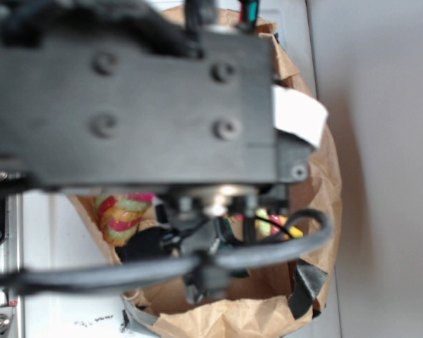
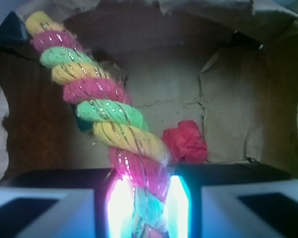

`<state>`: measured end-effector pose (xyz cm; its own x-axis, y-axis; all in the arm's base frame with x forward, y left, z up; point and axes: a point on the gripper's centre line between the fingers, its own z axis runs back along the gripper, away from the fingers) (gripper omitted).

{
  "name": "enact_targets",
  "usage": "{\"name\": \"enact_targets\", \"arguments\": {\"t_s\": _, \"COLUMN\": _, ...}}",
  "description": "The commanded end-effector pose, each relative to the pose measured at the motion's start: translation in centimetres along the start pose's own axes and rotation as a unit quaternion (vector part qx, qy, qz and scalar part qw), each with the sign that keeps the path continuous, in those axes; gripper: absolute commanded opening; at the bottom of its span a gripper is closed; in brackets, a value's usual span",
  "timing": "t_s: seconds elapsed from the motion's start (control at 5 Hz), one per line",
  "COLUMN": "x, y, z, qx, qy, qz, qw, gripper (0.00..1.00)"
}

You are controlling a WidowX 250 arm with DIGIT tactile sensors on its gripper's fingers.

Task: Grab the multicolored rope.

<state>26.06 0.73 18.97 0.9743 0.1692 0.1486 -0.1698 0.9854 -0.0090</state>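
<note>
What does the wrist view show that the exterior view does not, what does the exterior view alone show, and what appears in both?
Only the wrist view shows the gripper closed on the rope, plus a red paper wad on the bag floor. Only the exterior view shows the arm's black body, its cable and a white tag. Both show the rope and the brown paper bag.

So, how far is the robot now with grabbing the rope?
Done: the gripper has reached into the paper bag, and the multicolored rope runs between its fingers. In hand: moving with the gripper closed on it; a firm grip cannot be confirmed. Left: lifting it clear. The red wad lies untouched beside it.
</note>
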Motion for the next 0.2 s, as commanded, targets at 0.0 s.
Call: {"name": "enact_targets", "arguments": {"t_s": 0.0, "x": 0.41, "y": 1.03, "z": 2.40, "qx": 0.023, "qy": -0.069, "qz": 0.030, "qw": 0.997, "gripper": 0.00}}
